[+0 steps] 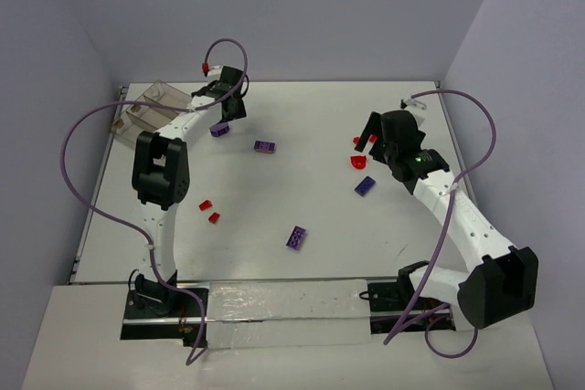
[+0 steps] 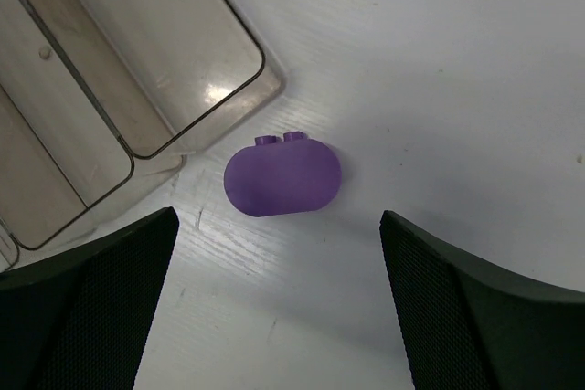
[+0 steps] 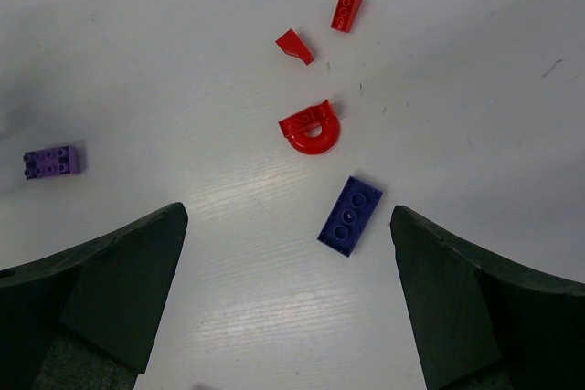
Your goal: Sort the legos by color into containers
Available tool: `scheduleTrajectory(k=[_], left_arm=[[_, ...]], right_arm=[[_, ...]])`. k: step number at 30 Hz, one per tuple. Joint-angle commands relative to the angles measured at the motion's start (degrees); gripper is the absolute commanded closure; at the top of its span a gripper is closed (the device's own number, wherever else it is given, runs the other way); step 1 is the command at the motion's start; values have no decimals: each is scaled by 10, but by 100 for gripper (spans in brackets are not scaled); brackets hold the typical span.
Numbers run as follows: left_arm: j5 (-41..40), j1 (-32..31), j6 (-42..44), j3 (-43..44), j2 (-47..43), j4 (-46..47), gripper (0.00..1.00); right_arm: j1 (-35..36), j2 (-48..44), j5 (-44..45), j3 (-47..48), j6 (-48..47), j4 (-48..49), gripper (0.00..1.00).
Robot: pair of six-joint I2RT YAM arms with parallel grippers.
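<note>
Arm bases sit at the near edge of the white table, left arm reaching to the far left, right arm reaching up the right side. Left gripper is spread wide and holds nothing, its dark fingers to either side of a rounded purple brick that lies on the table on its side, two studs pointing far. That brick is just beside the near right corner of the tray, whether touching can't be told. Tray is clear, brownish, with long divided compartments, at the far left corner of the table. Right gripper is also spread wide with nothing between the jaws, above a cluster on the right: red arch piece, dark purple flat plate just near of it, apart; small red stud piece and small red slope piece farther out. Purple studded brick lies mid table, right of the rounded one, well apart. Second purple studded brick lies nearer, about centre. Two more small red bits lie close together on the left, next to the left arm
</note>
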Motion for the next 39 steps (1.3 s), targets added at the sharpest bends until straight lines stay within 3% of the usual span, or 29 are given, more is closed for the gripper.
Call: scheduleTrajectory(k=[1,10,20,39], left_arm=[[24,3,-95,30,12,-41,1],[73,27,-156,30,33,-31,1],[61,31,-175,28,57,-21,1],[34,34,-82,7,79,58,8]], right_arm=[[3,13,-2,24,0,-3,0],[3,15,-6,31,-5,-5,0],[3,24,-10,34,-4,-7,0],[4,36,-15,39,-6,-17,0]])
